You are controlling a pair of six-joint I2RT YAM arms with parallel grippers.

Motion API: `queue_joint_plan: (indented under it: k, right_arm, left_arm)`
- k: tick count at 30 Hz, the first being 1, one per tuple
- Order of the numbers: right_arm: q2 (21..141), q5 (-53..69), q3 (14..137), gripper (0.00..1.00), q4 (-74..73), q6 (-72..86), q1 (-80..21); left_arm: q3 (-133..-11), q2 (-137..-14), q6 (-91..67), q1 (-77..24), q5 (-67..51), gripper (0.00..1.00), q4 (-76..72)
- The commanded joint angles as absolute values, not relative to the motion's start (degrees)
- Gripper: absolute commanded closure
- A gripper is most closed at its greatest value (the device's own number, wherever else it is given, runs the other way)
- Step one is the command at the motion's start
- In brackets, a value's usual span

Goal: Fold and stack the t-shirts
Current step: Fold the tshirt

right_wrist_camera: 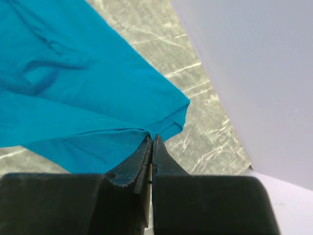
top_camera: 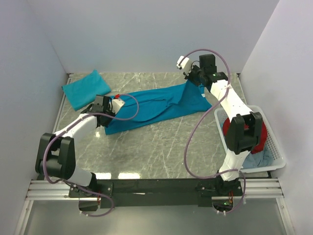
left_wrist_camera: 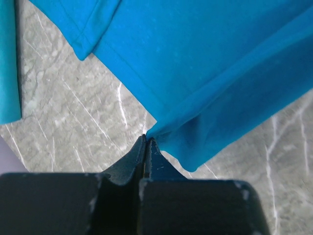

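My left end effector [left_wrist_camera: 145,142] clamped on the blue shirt [top_camera: 156,105], my right end effector [right_wrist_camera: 151,142] clamped on its other end, folded shirt [top_camera: 84,89] apart on the worktop [top_camera: 161,147]

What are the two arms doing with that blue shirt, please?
Both arms are working on one teal t-shirt. The left gripper is pinched shut on its left edge and the right gripper on its far-right corner, so it lies stretched between them across the table. A folded shirt of the same colour sits in the far-left corner.
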State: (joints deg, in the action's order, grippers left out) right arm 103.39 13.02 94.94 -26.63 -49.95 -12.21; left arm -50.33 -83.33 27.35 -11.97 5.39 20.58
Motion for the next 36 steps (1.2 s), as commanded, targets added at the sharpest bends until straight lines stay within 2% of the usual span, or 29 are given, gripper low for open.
queue_joint_plan:
  k: [1, 10, 36]
  right_arm:
    - [105.4, 12.4, 99.9, 1.00, -25.6, -48.8, -11.7]
    - [109.1, 10.3, 102.4, 1.00, -26.0, -48.5, -11.5]
    - [110.1, 9.2, 101.8, 1.00, -25.8, -47.6, -8.7]
  left_arm:
    - [-53.7, -85.0, 28.3, -11.3, 4.2, 1.00, 19.4]
    - [-54.5, -86.8, 27.3, -8.7, 4.6, 1.00, 18.6]
    - [-59.5, -91.8, 28.0, -8.6, 3.1, 1.00, 19.2]
